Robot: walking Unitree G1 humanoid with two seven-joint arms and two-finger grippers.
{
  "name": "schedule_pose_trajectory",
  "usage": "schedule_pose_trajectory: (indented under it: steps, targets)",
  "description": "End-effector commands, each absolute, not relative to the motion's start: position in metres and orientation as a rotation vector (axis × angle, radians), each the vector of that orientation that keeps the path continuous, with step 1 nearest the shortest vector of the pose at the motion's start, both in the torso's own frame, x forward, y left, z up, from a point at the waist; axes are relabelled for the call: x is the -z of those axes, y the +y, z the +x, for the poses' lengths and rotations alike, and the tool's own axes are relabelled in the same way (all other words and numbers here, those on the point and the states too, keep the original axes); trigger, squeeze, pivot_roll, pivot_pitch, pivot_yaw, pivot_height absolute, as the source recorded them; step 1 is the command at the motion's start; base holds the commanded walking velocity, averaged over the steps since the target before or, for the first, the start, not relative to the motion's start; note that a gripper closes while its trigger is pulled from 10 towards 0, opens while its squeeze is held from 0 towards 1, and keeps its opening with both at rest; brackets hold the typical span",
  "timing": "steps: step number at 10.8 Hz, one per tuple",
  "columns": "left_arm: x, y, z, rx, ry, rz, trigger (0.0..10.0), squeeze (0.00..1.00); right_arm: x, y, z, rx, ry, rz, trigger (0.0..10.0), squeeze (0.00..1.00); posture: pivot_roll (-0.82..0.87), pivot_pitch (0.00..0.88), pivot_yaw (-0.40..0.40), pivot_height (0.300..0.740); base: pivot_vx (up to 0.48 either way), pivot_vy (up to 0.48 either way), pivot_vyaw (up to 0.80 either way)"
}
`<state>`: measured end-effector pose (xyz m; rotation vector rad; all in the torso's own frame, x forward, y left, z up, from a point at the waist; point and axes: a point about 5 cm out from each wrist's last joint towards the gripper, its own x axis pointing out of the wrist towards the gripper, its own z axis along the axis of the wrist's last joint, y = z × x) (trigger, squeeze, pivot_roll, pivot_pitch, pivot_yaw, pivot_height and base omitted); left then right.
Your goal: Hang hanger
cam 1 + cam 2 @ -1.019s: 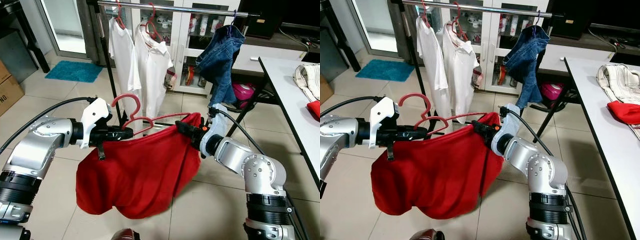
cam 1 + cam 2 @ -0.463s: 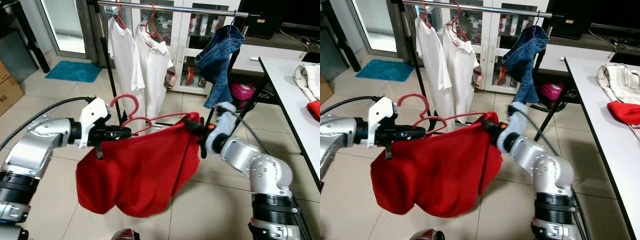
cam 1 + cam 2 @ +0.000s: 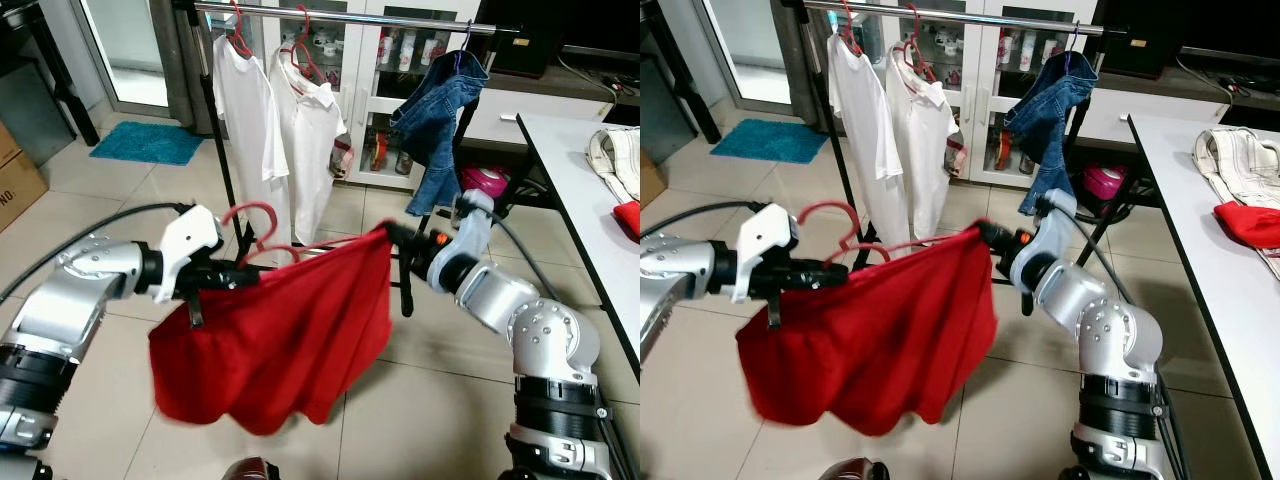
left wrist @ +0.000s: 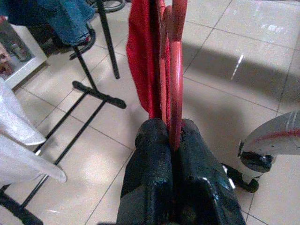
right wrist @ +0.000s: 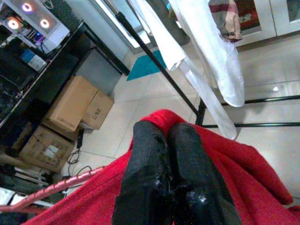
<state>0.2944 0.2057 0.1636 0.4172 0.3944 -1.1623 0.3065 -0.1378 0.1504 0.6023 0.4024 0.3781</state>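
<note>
Left pincer (image 3: 236, 279) clamps red hanger (image 3: 262, 228); right pincer (image 3: 395, 236) pinches red garment (image 3: 280, 340). We judge: lift level, hook onto rail (image 3: 340, 15) between shirts (image 3: 285, 110) and jeans (image 3: 435, 115).

The hanger (image 3: 262, 232) with the garment (image 3: 280, 345) draped below it hangs between the left gripper (image 3: 238, 279) at nine o'clock and the right gripper (image 3: 392, 234) at three o'clock, with the clothes rack (image 3: 350, 17) behind at twelve and the table (image 3: 585, 215) at two.
</note>
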Motion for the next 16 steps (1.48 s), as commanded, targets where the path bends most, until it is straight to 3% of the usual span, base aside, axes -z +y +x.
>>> schedule_pose_trajectory:
  steps: [1,4,6,8,9,10,11,14,16]
  targets:
    - [-0.161,0.199,0.29,1.197,0.405,0.413,0.0,0.0,-0.159,-0.141,0.309,-0.372,0.358,0.625,0.0,0.0,-0.01,0.0,0.009,0.74,0.0,0.0,0.0]
    - [-0.154,0.201,0.303,1.097,0.402,0.468,0.0,0.0,-0.164,-0.127,0.302,-0.453,0.376,0.622,0.0,0.0,-0.02,0.0,0.011,0.74,0.0,0.0,0.0]
    - [-0.149,0.195,0.295,1.197,0.446,0.435,0.0,0.0,-0.17,-0.125,0.303,-0.456,0.343,0.646,0.0,0.0,-0.02,0.0,0.017,0.74,0.0,0.0,0.0]
    - [-0.144,0.197,0.293,1.186,0.464,0.455,0.0,0.0,-0.173,-0.124,0.303,-0.466,0.343,0.647,0.0,0.0,-0.03,0.0,0.017,0.74,0.0,0.0,0.0]
    - [-0.148,0.196,0.296,1.177,0.424,0.44,0.0,0.0,-0.166,-0.122,0.301,-0.478,0.415,0.552,5.9,0.0,-0.02,0.0,0.01,0.74,0.0,0.0,0.0]
    - [-0.149,0.199,0.298,1.16,0.421,0.449,0.0,0.0,-0.164,-0.12,0.297,-0.523,0.43,0.499,10.0,0.81,-0.02,0.0,0.007,0.74,0.0,0.0,0.0]
    - [-0.152,0.203,0.299,1.146,0.419,0.455,0.0,0.0,-0.161,-0.127,0.296,-0.517,0.433,0.417,10.0,1.0,-0.02,0.0,0.007,0.74,0.0,0.0,0.0]
    - [-0.164,0.206,0.293,1.217,0.391,0.384,0.0,0.0,-0.177,-0.146,0.297,-0.592,0.323,0.284,10.0,1.0,-0.02,0.0,0.011,0.74,0.0,0.0,0.0]
    - [-0.168,0.207,0.287,1.29,0.384,0.368,0.0,0.0,-0.197,-0.15,0.284,-0.828,0.206,0.118,10.0,1.0,-0.02,0.0,0.005,0.74,0.0,0.0,0.0]
